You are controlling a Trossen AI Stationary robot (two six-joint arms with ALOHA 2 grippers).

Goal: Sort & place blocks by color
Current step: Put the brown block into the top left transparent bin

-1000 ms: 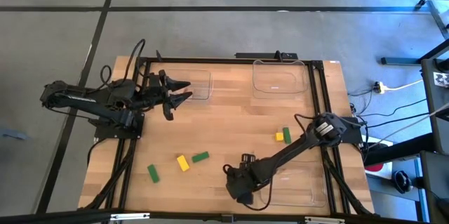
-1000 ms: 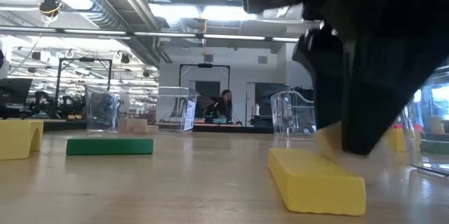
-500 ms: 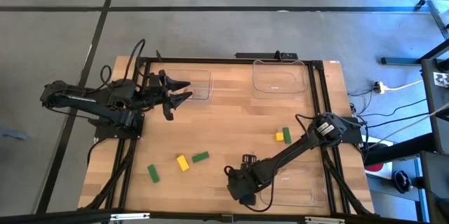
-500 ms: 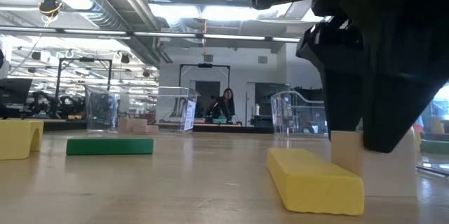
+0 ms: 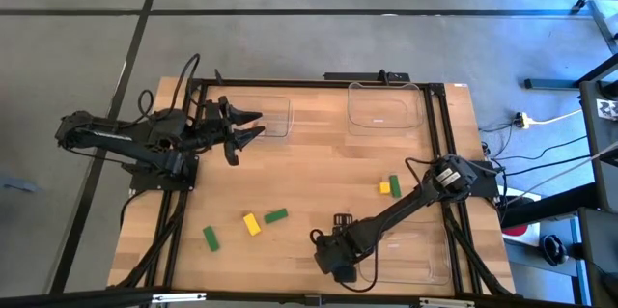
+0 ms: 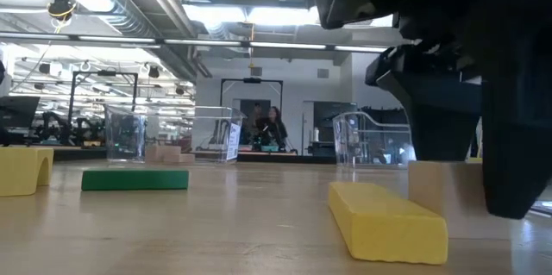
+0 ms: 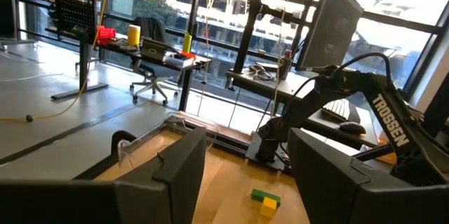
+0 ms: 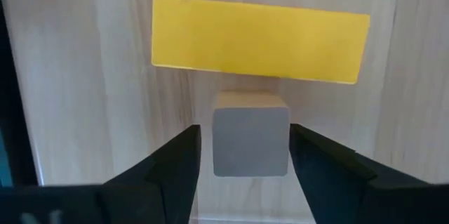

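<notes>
tan cube [image 8: 250,142] sits btwn right tool [image 8: 243,155] fingers, spread, not clamped – left tool [image 5: 253,125] open, idle.

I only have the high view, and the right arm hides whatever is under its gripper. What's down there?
Observer: The right wrist view shows a tan cube between the right gripper's open fingers.
Operator: Is it lifted?
Observer: No. In the low view the cube sits flat on the table.
Operator: Anything close to it?
Observer: A yellow bar lies flat just past the cube, its long side facing it. I cannot tell whether they touch.
</notes>
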